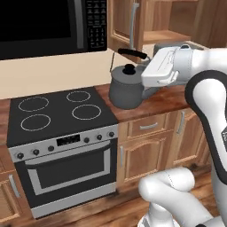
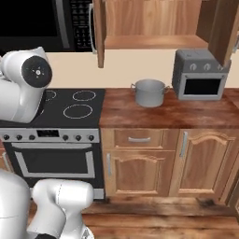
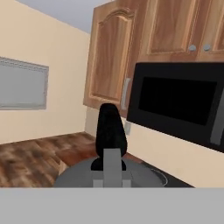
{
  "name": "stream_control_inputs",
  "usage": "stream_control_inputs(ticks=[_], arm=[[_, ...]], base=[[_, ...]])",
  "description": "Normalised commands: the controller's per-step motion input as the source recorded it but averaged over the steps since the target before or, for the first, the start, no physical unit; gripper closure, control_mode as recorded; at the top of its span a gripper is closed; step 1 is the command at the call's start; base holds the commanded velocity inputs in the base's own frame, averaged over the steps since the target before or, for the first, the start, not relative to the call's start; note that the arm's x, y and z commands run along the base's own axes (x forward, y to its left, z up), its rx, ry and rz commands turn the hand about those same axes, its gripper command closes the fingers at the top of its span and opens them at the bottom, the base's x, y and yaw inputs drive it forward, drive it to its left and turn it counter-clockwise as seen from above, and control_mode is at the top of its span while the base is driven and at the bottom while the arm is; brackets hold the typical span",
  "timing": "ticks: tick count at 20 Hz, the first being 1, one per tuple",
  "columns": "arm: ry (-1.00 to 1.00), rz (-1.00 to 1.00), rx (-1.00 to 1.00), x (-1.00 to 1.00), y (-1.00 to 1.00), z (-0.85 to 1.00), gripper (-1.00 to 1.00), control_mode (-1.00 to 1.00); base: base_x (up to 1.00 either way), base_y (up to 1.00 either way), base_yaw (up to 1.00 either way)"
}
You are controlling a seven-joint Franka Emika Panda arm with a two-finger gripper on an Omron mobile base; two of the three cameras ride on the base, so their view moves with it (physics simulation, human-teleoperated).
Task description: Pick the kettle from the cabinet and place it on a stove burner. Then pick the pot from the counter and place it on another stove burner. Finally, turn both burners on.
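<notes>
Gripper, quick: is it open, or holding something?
Gripper: shut on the small dark grey metal kettle's black arched handle.

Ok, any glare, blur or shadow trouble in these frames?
Left base view: even flat light, the kettle sharp, no glare on the cooktop. Right base view: equally flat, the pot crisp. Hand view: soft, the kettle's handle blurred up close.

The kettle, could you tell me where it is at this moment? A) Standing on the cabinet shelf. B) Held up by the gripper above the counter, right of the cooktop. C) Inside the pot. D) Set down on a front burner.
B: in the left base view the kettle hangs by its arched handle from the shut gripper, over the counter beside the cooktop, whose rings are all bare.
</notes>
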Motion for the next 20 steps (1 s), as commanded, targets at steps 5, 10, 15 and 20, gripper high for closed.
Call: stream_control_inputs(ticks=[5, 10, 15, 20], arm=[[0.00, 0.00, 0.00, 0.00, 0.00, 0.00, 1.00, 1.00], [0.00, 0.00, 0.00, 0.00, 0.00, 0.00, 1.00, 1.00], [0.00, 0.00, 0.00, 0.00, 0.00, 0.00, 1.00, 1.00], [0.00, 0.00, 0.00, 0.00, 0.00, 0.00, 1.00, 1.00]], base=[[0.13, 0.66, -0.31], [0.25, 0.60, -0.20], [0.39, 0.26, -0.06], [0.46, 0.27, -0.09]])
